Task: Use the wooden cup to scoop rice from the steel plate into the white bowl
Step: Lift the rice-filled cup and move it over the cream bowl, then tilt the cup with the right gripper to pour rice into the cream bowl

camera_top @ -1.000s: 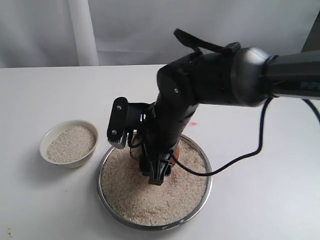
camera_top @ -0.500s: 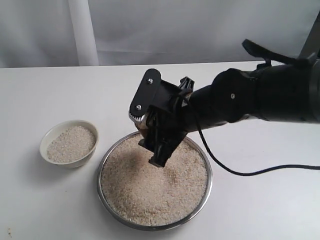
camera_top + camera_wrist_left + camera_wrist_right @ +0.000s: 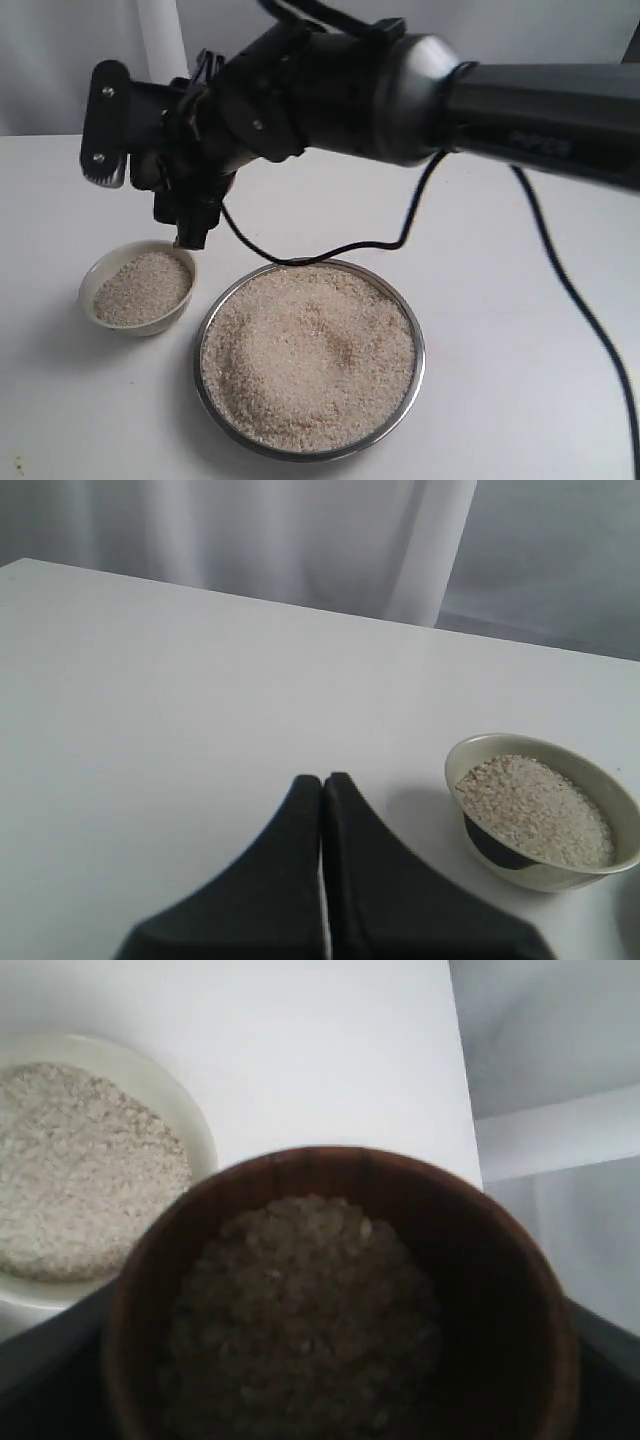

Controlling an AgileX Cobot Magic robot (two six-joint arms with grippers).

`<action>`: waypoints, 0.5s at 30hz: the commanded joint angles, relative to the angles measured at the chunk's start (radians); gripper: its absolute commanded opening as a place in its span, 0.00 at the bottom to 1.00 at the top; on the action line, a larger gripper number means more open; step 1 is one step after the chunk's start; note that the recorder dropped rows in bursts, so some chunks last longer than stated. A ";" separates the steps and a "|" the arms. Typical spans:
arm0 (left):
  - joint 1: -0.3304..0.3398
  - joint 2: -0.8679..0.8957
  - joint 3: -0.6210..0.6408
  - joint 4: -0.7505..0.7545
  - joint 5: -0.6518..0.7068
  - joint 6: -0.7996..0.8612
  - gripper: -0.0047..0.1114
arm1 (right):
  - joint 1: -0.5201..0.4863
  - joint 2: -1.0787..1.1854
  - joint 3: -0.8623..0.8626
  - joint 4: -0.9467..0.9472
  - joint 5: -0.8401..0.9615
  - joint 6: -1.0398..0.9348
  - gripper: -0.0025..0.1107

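Observation:
The wooden cup [image 3: 330, 1165] fills the right wrist view, loaded with rice [image 3: 300, 1300]. My right gripper [image 3: 186, 232] is shut on it, dark fingers [image 3: 40, 1360] showing at its sides. It hangs above the far right edge of the white bowl [image 3: 150, 322], which is partly full of rice [image 3: 142, 285]. In the exterior view the arm hides the cup. The steel plate [image 3: 199, 372] holds a broad heap of rice [image 3: 310, 355] with a shallow dent. My left gripper [image 3: 322, 780] is shut and empty, well above the table beside the white bowl [image 3: 560, 878].
The right arm [image 3: 450, 90] stretches across the back of the table from the right, its black cable [image 3: 560, 290] trailing down past the plate. A white curtain [image 3: 160, 50] hangs behind the table's far edge.
The right arm has lifted the cup out of the plate's rice and swung left and up, from the plate's middle to above the white bowl's edge. A dent remains in the heap.

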 commanded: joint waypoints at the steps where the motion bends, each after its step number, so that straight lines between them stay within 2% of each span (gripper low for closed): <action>1: -0.006 0.000 -0.004 -0.006 -0.006 -0.002 0.04 | 0.050 0.097 -0.137 -0.199 0.101 0.032 0.02; 6: -0.006 0.000 -0.004 -0.006 -0.006 -0.002 0.04 | 0.093 0.179 -0.197 -0.371 0.148 0.034 0.02; 15: -0.006 0.000 -0.004 -0.006 -0.006 -0.002 0.04 | 0.138 0.250 -0.202 -0.612 0.146 0.062 0.02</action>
